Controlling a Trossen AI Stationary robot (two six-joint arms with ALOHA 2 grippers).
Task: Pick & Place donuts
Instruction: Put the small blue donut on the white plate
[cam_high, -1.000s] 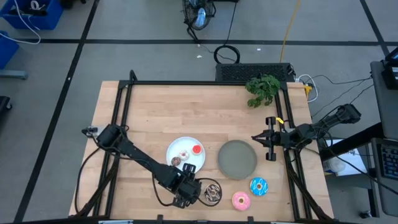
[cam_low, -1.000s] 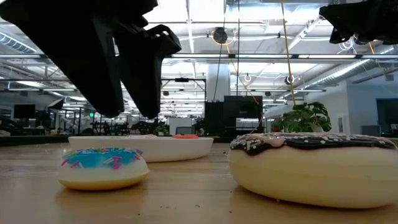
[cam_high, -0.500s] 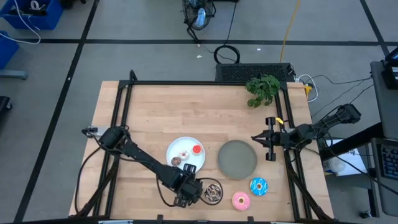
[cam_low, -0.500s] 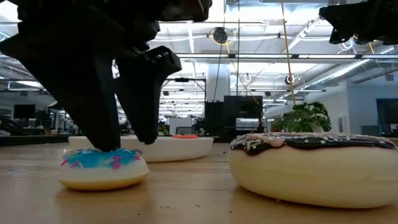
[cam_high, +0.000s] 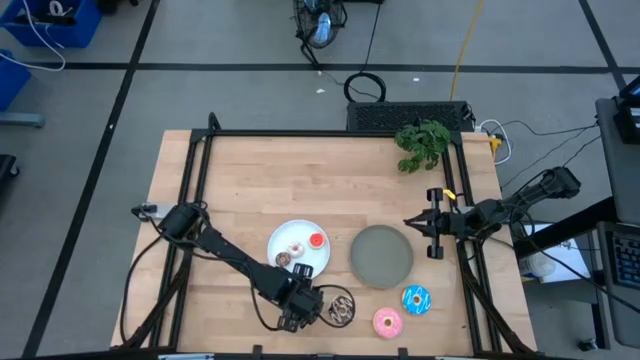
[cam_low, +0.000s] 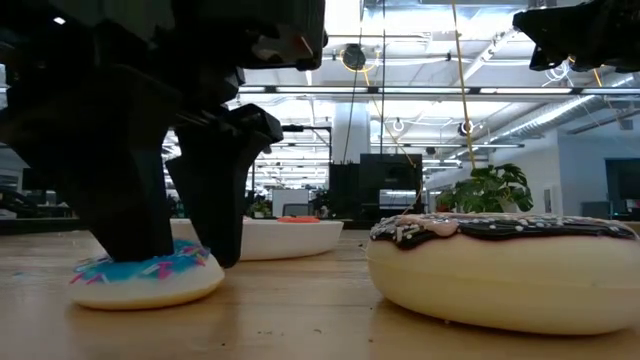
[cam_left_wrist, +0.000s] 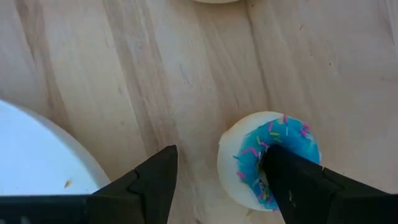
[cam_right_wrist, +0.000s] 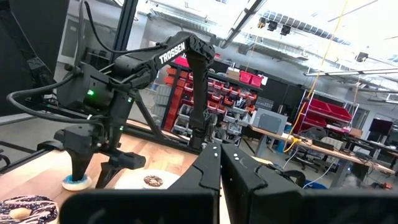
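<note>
Left wrist view is the useful one here: the left hand (cam_left_wrist: 219, 155) is down at the counter (cam_left_wrist: 124, 74) with its fingers apart. One sits over the middle of the small blue-sprinkled donut (cam_left_wrist: 273, 134); the other is out on bare wood, clear of the donut's white side. Nothing is clamped yet. That donut is near the front edge of the counter, just in front of the white plate (cam_high: 298, 232), with the chocolate-drizzled donut (cam_high: 342, 310) right beside it.

If I were running this step, I'd get the inner finger properly down into the hole first. Then I'd close slowly so the outer finger comes in to meet the ring wall, rather than shoving the whole donut sideways. It looks light and slidey, so my guess is a fast close just pushes it around. Lift straight up so it doesn't clip the plate rim.

Right hand (cam_high: 435, 225) is parked at the right edge of the counter, fingers pressed together and holding nothing.

Stuff I can't really call:
- Whether that inner fingertip is in the hole or just resting on the icing.
- From above, the left hand covers the donut completely.
- Low view: the hand's dark fingers (cam_low: 130, 190) block the donut's top, so I can't tell if it sits flat.
</note>
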